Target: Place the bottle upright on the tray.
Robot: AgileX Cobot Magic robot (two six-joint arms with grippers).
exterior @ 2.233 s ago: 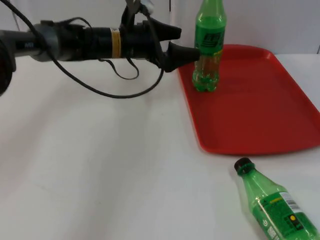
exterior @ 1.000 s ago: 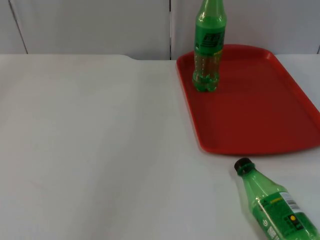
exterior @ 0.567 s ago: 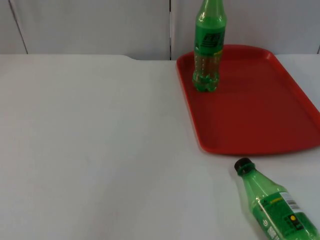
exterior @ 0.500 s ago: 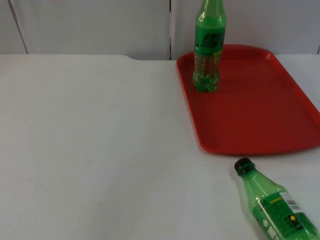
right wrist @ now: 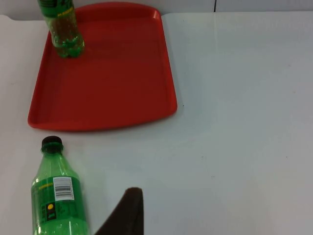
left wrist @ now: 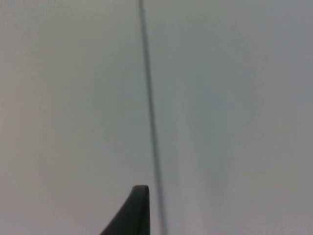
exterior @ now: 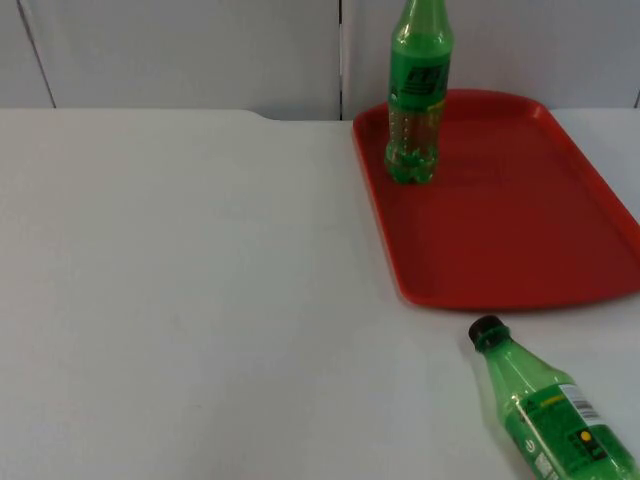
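— Red tray sits against the far right of the white table, right up near the grey partition wall. See the green bottle standing on it?

— Yes, upright in the tray's far left corner, base down on the red surface. From the right wrist view it is the same: bottle erect in one corner of the tray.

— And the other one?

— A second green bottle with a black cap lies on its side on the table, just off the tray's near edge, cap pointing towards the tray but not touching it. Its label with a barcode faces up in the right wrist view.

— Where's the right gripper in relation to that?

— I can make out one black fingertip of it, high over the table, just beside the lying bottle's body and well apart from the standing one. Whether its fingers are spread or pressed together, I cannot tell.

— The left gripper?

— One dark fingertip again, set against a plain grey surface with a thin dark seam running along it. Spread or closed, I cannot tell either. Nothing of the task lies near it that I can see.
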